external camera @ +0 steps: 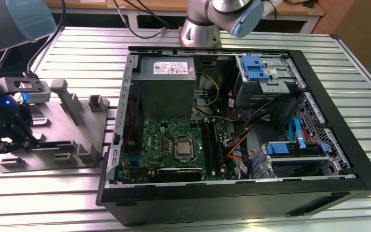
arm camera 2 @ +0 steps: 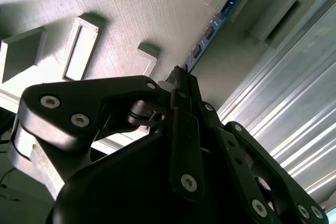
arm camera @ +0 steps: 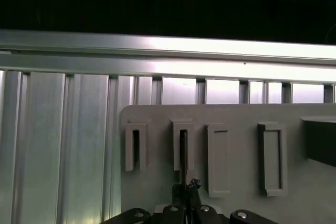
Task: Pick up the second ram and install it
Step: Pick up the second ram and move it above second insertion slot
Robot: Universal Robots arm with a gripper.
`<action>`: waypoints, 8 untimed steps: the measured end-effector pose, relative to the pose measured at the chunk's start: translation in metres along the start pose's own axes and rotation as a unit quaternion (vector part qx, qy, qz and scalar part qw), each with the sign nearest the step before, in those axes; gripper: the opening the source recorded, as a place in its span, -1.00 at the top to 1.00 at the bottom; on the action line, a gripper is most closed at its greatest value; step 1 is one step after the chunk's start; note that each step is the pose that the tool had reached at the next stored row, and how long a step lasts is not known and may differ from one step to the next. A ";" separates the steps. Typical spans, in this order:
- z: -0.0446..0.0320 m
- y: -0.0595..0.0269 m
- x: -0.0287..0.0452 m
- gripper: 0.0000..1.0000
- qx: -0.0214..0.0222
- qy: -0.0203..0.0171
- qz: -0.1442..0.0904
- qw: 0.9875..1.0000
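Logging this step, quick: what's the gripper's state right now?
The gripper is shut on the second ram, which stands edge-on in a slot of the grey holder.

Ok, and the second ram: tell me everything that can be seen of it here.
The second ram shows edge-on in both wrist views: a thin, straight blue-green board strip with small dark parts along its side. It stands on its long edge in a slot of the grey holder, which lies on the ribbed metal table. The gripper is shut on it, its fingers pressed against the two flat faces.
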State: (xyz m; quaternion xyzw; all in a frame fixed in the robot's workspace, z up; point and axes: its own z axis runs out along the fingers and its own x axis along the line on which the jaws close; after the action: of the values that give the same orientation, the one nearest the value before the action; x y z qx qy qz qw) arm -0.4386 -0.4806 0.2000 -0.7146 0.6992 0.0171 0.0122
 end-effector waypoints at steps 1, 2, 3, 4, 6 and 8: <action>0.0000 0.0000 0.0000 0.73 0.000 0.000 0.000 1.000; 0.0000 0.0000 0.0000 0.73 0.000 0.000 0.001 1.000; 0.0000 0.0000 0.0000 0.73 0.000 0.000 0.001 1.000; 0.0000 0.0000 0.0000 0.73 0.000 0.000 0.001 1.000; 0.0000 0.0000 0.0000 0.73 0.000 0.000 0.002 1.000; 0.0000 0.0000 0.0000 0.73 0.000 0.000 0.003 1.000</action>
State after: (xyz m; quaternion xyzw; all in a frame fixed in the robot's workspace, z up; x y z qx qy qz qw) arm -0.4386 -0.4806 0.2000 -0.7127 0.7012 0.0170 0.0122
